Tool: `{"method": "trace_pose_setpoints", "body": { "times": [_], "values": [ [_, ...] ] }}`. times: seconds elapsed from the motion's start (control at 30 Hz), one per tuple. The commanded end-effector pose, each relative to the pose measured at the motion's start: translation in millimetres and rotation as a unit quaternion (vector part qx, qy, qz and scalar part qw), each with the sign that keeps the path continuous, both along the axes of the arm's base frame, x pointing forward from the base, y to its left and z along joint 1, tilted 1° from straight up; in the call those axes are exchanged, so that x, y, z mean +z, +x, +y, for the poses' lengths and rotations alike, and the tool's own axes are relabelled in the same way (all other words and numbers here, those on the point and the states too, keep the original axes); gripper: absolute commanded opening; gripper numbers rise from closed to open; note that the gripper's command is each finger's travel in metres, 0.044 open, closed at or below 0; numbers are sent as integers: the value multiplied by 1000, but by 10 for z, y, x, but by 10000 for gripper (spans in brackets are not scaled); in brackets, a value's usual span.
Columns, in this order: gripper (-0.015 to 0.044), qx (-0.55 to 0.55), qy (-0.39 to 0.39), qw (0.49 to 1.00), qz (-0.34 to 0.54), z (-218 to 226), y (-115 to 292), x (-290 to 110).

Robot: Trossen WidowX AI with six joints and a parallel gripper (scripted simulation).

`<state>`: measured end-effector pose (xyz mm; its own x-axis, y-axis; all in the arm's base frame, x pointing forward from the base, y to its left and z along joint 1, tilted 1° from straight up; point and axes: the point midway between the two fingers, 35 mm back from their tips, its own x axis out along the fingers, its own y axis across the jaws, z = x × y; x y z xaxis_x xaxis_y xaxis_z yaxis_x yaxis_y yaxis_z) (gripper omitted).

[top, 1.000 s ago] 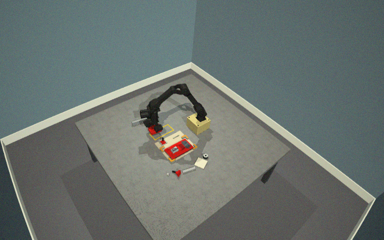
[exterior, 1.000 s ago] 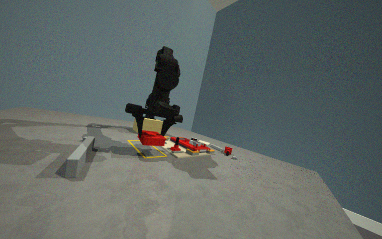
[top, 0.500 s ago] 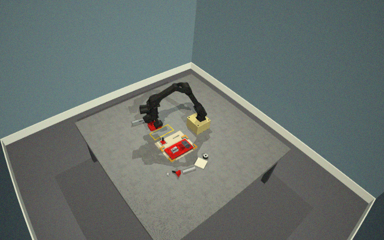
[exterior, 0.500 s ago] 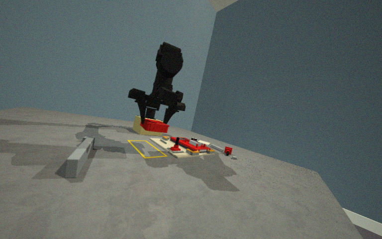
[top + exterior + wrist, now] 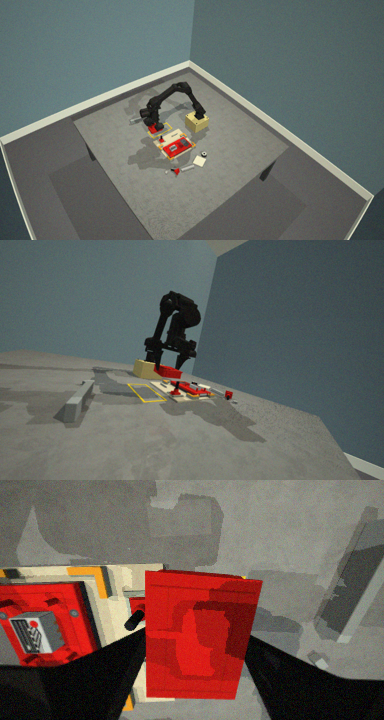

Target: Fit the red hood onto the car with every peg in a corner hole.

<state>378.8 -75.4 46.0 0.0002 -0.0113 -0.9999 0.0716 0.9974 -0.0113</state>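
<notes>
My gripper [image 5: 155,127] [image 5: 168,366] [image 5: 196,634] is shut on the red hood [image 5: 153,129] [image 5: 169,372] [image 5: 200,605], one finger on each long side. It holds the hood level in the air, off the table, above the near end of the beige jig [image 5: 176,133] [image 5: 181,399] [image 5: 125,580]. The red chassis [image 5: 178,149] [image 5: 189,388] [image 5: 60,602] sits in the jig with its grey engine block [image 5: 173,147] [image 5: 36,632]. In the wrist view the chassis lies to the left of the hood. The pegs are too small to make out.
A yellow outlined rectangle [image 5: 154,401] [image 5: 167,123] on the table lies below and beside the hood. A red toggle clamp [image 5: 161,139] [image 5: 175,390] stands on the jig. A grey bar [image 5: 76,401] [image 5: 350,595], the arm's beige base box [image 5: 196,123] [image 5: 143,368] and small loose parts [image 5: 199,161] [image 5: 228,394] lie around.
</notes>
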Motion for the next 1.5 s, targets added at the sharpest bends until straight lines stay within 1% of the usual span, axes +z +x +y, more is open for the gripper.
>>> {"method": "trace_pose_setpoints", "body": {
  "times": [0.0, 0.57, 1.2, 1.3, 1.47],
  "values": [
    [0, 4, -1, 1000, -6, 196, 24, 42],
    [0, 26, 2, 1000, -9, 1055, -31, 68],
    [0, 51, 5, 999, -10, 1939, -327, 93],
    [0, 53, 6, 999, -10, 2003, -359, 95],
    [0, 53, 5, 999, -10, 1976, -354, 34]
  ]
}}
